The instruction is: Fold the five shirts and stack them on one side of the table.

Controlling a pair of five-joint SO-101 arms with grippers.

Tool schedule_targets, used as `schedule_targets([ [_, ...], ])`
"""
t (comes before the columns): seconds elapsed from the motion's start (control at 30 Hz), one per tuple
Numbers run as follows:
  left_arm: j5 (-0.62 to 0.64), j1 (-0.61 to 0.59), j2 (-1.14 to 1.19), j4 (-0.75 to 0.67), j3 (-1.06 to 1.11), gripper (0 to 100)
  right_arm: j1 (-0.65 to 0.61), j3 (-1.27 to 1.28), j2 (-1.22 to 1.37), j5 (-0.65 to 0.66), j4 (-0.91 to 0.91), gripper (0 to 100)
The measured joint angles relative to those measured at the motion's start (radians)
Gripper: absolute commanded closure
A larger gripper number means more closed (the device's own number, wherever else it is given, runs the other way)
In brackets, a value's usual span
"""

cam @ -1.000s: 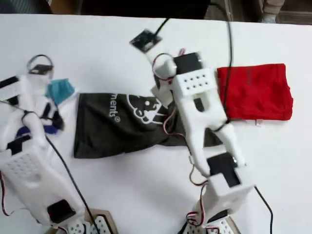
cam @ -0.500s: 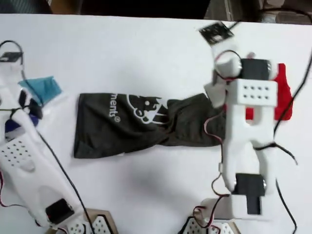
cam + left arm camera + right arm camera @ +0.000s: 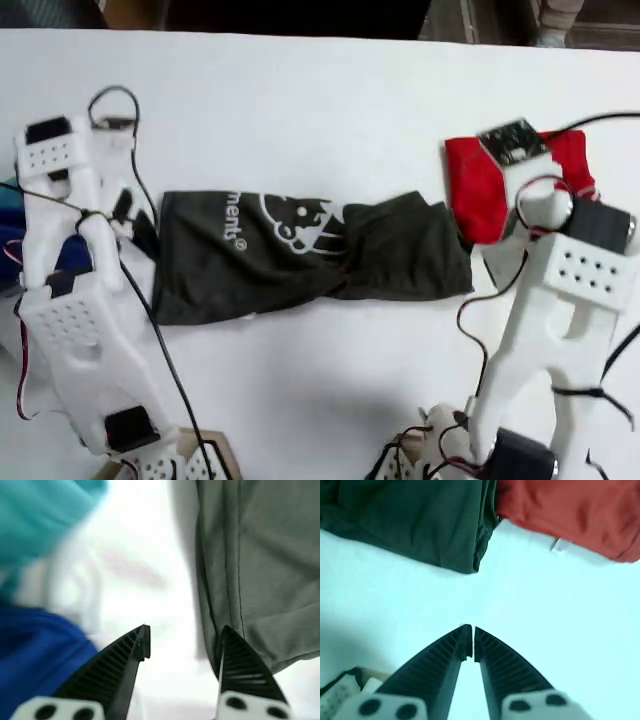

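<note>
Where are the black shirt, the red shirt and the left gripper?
black shirt [image 3: 300, 270]: high view, plain fabric below the print.
red shirt [image 3: 478, 195]: high view, uncovered fabric.
left gripper [image 3: 184, 642]: left wrist view, midway between its open fingertips.

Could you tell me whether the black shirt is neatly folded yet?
No: the black shirt lies as a long strip, twisted and bunched toward the red shirt.

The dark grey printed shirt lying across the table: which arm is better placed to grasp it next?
Probably the left. The left gripper is open, with one fingertip at the hem of the dark grey printed shirt; the right gripper is shut over bare white table.
</note>
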Motion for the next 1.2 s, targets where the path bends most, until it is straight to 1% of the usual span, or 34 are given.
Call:
schedule_targets([
  [0.07, 0.009, 0.012, 0.000, -0.026, 0.057, 76, 0.023, 0.049, -0.034, 0.009, -0.014, 97.4],
  [0.3, 0.035, 0.097, 0.000, -0.094, 0.166, 76, 0.015, 0.158, -0.112, 0.014, -0.023, 97.4],
  [0.6, 0.054, 0.101, -0.040, -0.210, 0.296, 76, 0.009, 0.166, -0.173, 0.015, -0.023, 97.4],
  [0.67, 0.064, 0.101, -0.043, -0.213, 0.301, 76, 0.009, 0.167, -0.186, 0.015, -0.023, 97.4],
  [0.73, 0.063, 0.101, -0.043, -0.213, 0.301, 78, 0.009, 0.167, -0.199, 0.015, -0.023, 97.4],
  [0.9, 0.035, 0.121, -0.021, -0.218, 0.301, 98, 0.009, 0.167, -0.235, 0.015, -0.021, 97.5],
  [0.97, 0.035, 0.137, 0.015, -0.215, 0.293, 97, 0.009, 0.167, -0.250, 0.015, -0.015, 97.6],
  [1.0, 0.035, 0.140, 0.029, -0.206, 0.276, 98, 0.009, 0.170, -0.258, 0.015, -0.011, 97.6],
  [1.1, 0.035, 0.138, 0.080, -0.146, 0.192, 97, 0.009, 0.196, -0.284, 0.015, -0.011, 97.6],
  [1.2, 0.031, 0.104, 0.117, -0.081, 0.089, 97, 0.026, 0.279, -0.301, 0.017, -0.028, 97.6],
])
